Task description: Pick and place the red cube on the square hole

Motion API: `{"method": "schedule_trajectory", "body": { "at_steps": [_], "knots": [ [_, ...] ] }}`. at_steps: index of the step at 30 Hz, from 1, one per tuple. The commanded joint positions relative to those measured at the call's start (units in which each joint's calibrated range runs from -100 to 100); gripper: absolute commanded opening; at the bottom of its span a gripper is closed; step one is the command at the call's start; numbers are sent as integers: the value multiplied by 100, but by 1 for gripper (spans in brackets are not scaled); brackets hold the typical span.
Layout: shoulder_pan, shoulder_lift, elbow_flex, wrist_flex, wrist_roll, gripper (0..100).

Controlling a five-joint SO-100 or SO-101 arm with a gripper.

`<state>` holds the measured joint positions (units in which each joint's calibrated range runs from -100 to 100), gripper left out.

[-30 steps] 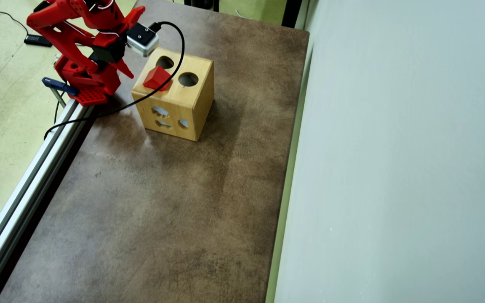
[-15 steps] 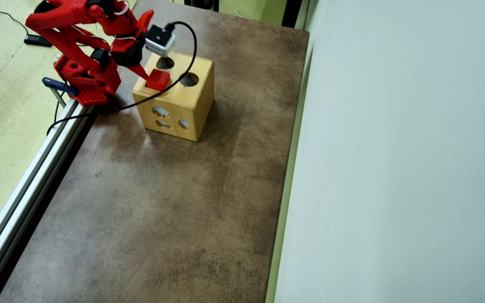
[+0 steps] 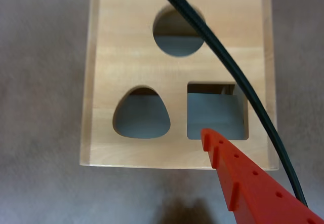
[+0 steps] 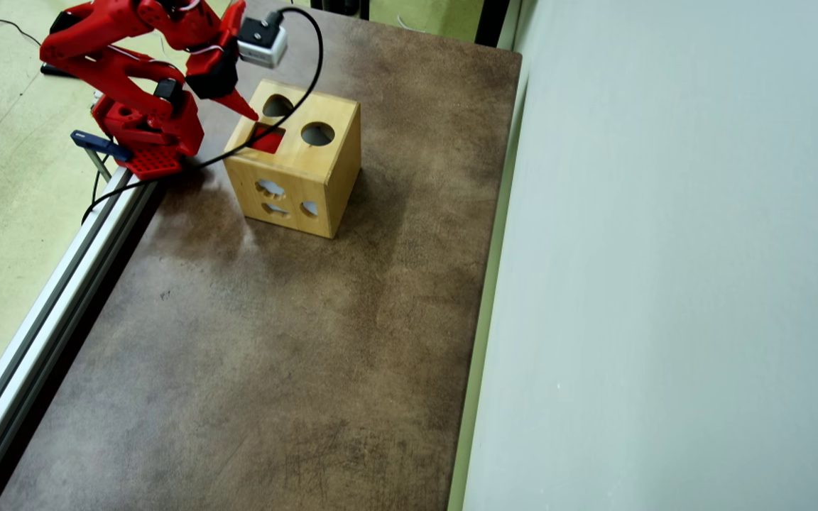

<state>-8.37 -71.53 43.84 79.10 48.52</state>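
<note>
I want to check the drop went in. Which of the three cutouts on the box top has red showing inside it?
The square hole, nearest the arm's base in the overhead view: red shows inside it, while the round cutout and rounded-triangle cutout look dark.

overhead: high, whole table [image 4: 274,341] | wrist: close, straight down | shared: wooden box [image 4: 309,170]

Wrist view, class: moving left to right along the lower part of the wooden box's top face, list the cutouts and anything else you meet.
Rounded-triangle cutout → square hole, the red gripper finger tip at its lower edge → black cable.
</note>
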Motion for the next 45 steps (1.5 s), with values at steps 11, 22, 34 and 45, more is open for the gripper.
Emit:
{"method": "schedule_trajectory", "body": {
  "at_steps": [11, 22, 34, 45],
  "knots": [
    [228, -2414, -1003, -169, -943, 85],
    [339, -2414, -2541, -73, -4137, 85],
    [339, -2406, -2622, 1166, -4777, 85],
    [339, -2380, -2541, 1857, -4772, 85]
  ]
}}
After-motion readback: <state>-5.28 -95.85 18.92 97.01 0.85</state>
